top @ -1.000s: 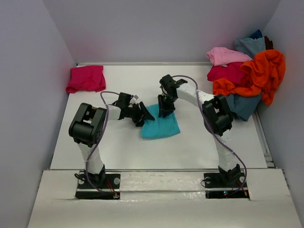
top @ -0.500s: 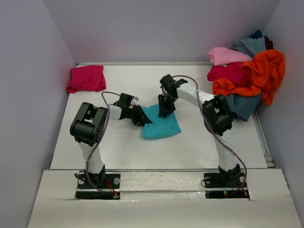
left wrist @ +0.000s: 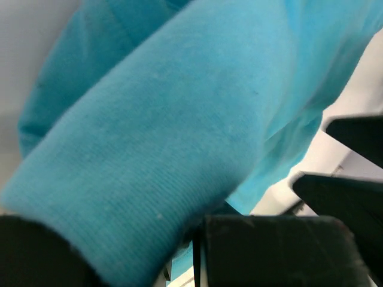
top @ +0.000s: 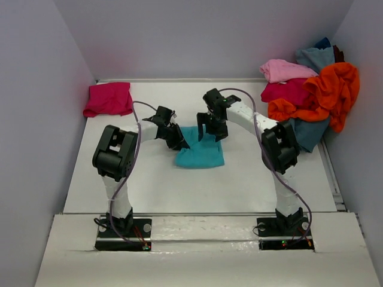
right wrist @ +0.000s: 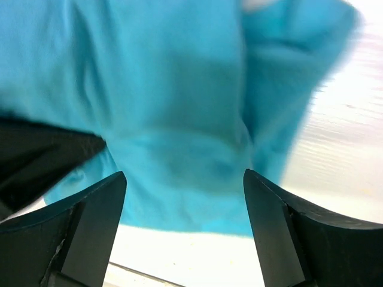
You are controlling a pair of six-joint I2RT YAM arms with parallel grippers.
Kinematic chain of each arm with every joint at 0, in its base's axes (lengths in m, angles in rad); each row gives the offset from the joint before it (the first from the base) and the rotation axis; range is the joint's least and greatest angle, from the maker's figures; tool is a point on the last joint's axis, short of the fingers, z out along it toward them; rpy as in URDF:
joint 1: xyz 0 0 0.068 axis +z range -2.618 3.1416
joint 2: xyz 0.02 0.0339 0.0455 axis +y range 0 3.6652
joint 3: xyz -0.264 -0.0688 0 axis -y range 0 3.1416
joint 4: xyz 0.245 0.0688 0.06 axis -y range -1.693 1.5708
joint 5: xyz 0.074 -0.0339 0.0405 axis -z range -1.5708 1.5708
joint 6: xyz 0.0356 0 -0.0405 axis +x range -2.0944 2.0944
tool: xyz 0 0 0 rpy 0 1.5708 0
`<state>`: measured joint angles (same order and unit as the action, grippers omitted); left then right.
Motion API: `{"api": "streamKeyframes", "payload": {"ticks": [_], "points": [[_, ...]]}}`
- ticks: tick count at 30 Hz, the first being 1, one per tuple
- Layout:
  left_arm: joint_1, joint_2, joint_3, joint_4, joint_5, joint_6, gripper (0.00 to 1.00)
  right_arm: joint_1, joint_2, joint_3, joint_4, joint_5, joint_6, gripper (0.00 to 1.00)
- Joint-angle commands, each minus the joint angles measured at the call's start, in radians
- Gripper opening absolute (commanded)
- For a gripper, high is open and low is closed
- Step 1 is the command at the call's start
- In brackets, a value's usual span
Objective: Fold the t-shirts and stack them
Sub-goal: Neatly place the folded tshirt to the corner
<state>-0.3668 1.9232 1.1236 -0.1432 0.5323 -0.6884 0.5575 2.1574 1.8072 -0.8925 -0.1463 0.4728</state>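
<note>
Pinching the left edge of the turquoise t-shirt, the left hand grips a thick roll of the cloth between its fingers, as its wrist view shows. The right hand hovers over the shirt's far edge, fingers spread wide with nothing between them and the cloth lying below.

From the left hand, the shirt stretches rightward and back toward the arm bases, a compact folded shape on the tabletop. Its slightly longer side seems to run left to right.

The folded magenta t-shirt lies well apart, beyond and to the left of the left hand, so the left arm is clearly the nearer one to it. Any carry there probably falls to that arm. With only one edge gripped, the free side may trail and open up.
</note>
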Motion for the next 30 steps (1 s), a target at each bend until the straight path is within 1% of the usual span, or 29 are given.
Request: {"api": "streamKeyframes", "payload": {"ticks": [1, 2, 3, 5, 6, 7, 8, 9, 11, 12, 13, 14, 15, 20, 26, 30], "points": [[0.009, 0.051, 0.181, -0.163, -0.222, 0.11, 0.06, -0.034, -0.122, 0.089, -0.054, 0.142, 0.033, 0.86], [0.009, 0.065, 0.247, -0.194, -0.248, 0.119, 0.06, -0.047, -0.143, 0.09, -0.057, 0.142, 0.05, 0.86], [0.009, 0.071, 0.278, -0.215, -0.264, 0.137, 0.06, -0.047, -0.155, 0.087, -0.06, 0.181, 0.065, 0.86], [0.009, 0.082, 0.343, -0.243, -0.301, 0.164, 0.06, -0.047, -0.183, 0.075, -0.06, 0.204, 0.075, 0.86], [0.009, 0.089, 0.411, -0.26, -0.349, 0.177, 0.06, -0.056, -0.211, 0.064, -0.057, 0.215, 0.078, 0.86], [0.009, 0.097, 0.448, -0.28, -0.377, 0.193, 0.06, -0.056, -0.221, 0.051, -0.051, 0.22, 0.079, 0.86], [0.009, 0.117, 0.481, -0.318, -0.408, 0.226, 0.06, -0.056, -0.229, 0.026, -0.052, 0.218, 0.081, 0.86], [0.009, 0.128, 0.554, -0.34, -0.47, 0.24, 0.06, -0.056, -0.24, 0.015, -0.054, 0.215, 0.082, 0.86], [0.009, 0.167, 0.629, -0.401, -0.521, 0.277, 0.06, -0.056, -0.249, -0.029, -0.054, 0.203, 0.087, 0.86], [0.009, 0.18, 0.693, -0.418, -0.587, 0.282, 0.06, -0.056, -0.261, -0.046, -0.051, 0.192, 0.089, 0.86], [0.009, 0.191, 0.721, -0.432, -0.604, 0.286, 0.06, -0.056, -0.271, -0.064, -0.046, 0.188, 0.092, 0.86], [0.032, 0.213, 0.746, -0.455, -0.618, 0.29, 0.06, -0.056, -0.28, -0.081, -0.043, 0.186, 0.095, 0.86], [0.032, 0.226, 0.798, -0.467, -0.65, 0.285, 0.06, -0.056, -0.29, -0.118, -0.039, 0.186, 0.096, 0.86], [0.101, 0.296, 0.924, -0.539, -0.73, 0.286, 0.06, -0.056, -0.358, -0.198, -0.037, 0.191, 0.092, 0.86], [0.183, 0.376, 1.093, -0.579, -0.736, 0.288, 0.06, -0.056, -0.393, -0.246, -0.043, 0.175, 0.093, 0.86], [0.241, 0.416, 1.199, -0.573, -0.706, 0.288, 0.06, -0.056, -0.413, -0.288, -0.043, 0.171, 0.099, 0.86]]}}
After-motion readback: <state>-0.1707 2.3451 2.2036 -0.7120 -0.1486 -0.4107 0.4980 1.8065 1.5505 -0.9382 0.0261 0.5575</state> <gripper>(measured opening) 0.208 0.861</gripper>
